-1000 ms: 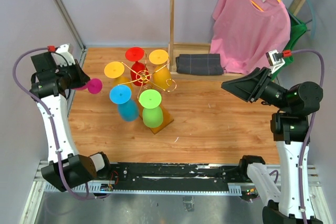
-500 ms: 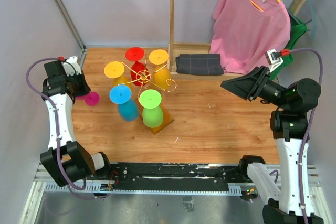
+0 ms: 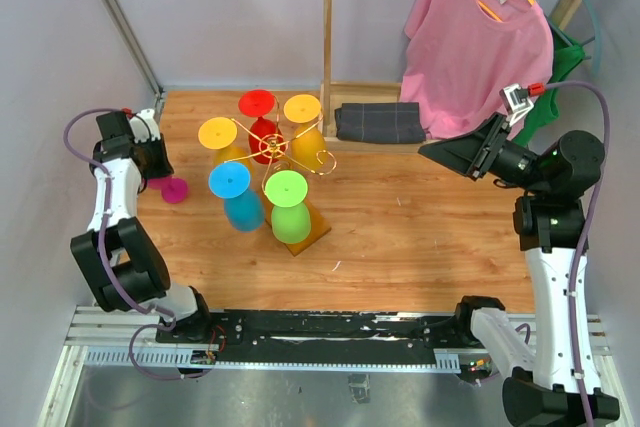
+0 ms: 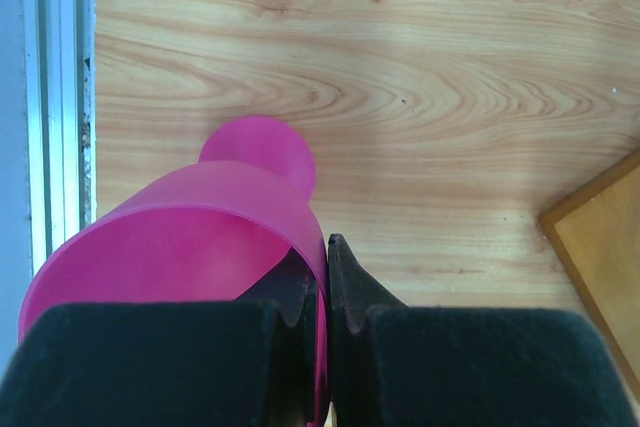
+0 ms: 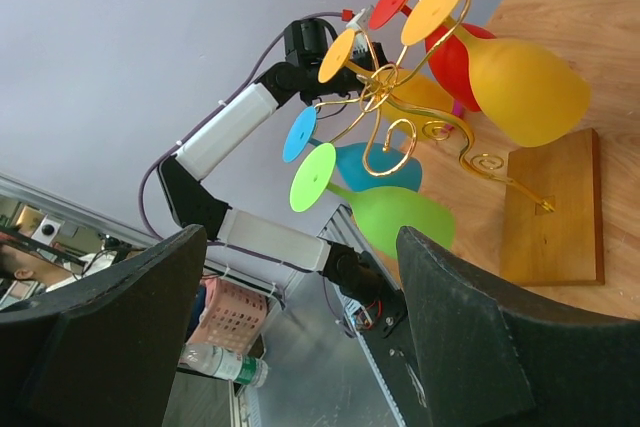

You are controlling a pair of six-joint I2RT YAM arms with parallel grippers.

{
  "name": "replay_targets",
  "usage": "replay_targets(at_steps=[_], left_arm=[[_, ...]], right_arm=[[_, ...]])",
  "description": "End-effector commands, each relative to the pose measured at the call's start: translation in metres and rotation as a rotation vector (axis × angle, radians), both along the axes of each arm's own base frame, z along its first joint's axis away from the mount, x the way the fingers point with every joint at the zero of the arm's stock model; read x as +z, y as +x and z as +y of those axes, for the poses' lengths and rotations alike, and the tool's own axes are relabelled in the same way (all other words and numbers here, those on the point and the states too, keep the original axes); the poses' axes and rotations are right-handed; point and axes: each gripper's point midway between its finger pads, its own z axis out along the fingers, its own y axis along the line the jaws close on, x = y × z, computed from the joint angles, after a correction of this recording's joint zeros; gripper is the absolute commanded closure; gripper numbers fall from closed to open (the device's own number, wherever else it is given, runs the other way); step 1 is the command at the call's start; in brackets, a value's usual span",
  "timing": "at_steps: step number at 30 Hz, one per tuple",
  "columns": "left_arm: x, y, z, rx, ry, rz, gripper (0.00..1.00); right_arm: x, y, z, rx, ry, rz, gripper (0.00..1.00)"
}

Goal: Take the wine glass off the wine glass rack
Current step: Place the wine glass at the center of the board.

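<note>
The pink wine glass (image 3: 174,190) is off the rack, at the table's far left edge. My left gripper (image 3: 156,173) is shut on its rim. In the left wrist view one finger sits inside the bowl (image 4: 200,227) and the other outside, the left gripper (image 4: 325,252) pinching the wall; the foot points down at the wood, and I cannot tell whether it touches. The gold wine glass rack (image 3: 272,144) on its wooden base (image 3: 312,231) holds several coloured glasses. My right gripper (image 3: 432,151) hangs open and empty at the right, facing the rack (image 5: 385,97).
A metal rail (image 4: 60,97) borders the table just left of the pink glass. A folded dark cloth (image 3: 378,122), a wooden post (image 3: 327,27) and a pink shirt (image 3: 480,47) on a hanger stand at the back right.
My left gripper has carried the pink glass back toward the left edge and lower to the table. The right gripper has shifted slightly left and stays open.
</note>
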Motion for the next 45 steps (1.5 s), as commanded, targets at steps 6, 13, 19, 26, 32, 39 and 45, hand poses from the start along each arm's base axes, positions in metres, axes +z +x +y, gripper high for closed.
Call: replay_targets(at_steps=[6, 13, 19, 26, 32, 39, 45], left_arm=[[-0.002, 0.018, 0.013, -0.014, 0.049, -0.021, 1.00], [-0.007, 0.033, 0.020, -0.027, 0.040, 0.022, 1.00], [-0.002, 0.042, 0.014, -0.069, 0.039, 0.038, 0.93], [-0.001, 0.043, -0.002, -0.122, 0.050, 0.046, 0.60], [-0.002, 0.045, -0.003, -0.126, 0.055, 0.054, 0.50], [0.016, 0.051, -0.001, -0.121, 0.069, 0.014, 0.27], [0.032, 0.053, -0.005, -0.138, 0.065, -0.008, 0.23]], right_arm=[[0.014, 0.008, -0.004, -0.037, -0.009, -0.046, 0.22], [0.010, 0.013, -0.005, -0.047, -0.010, -0.035, 0.21], [0.005, 0.015, -0.005, -0.052, -0.013, -0.028, 0.21], [-0.001, 0.018, -0.006, -0.054, -0.013, -0.022, 0.21], [-0.002, 0.019, -0.006, -0.050, -0.014, -0.020, 0.21], [-0.005, 0.019, -0.005, -0.047, -0.016, -0.019, 0.21], [-0.007, 0.020, -0.006, -0.048, -0.014, -0.020, 0.21]])
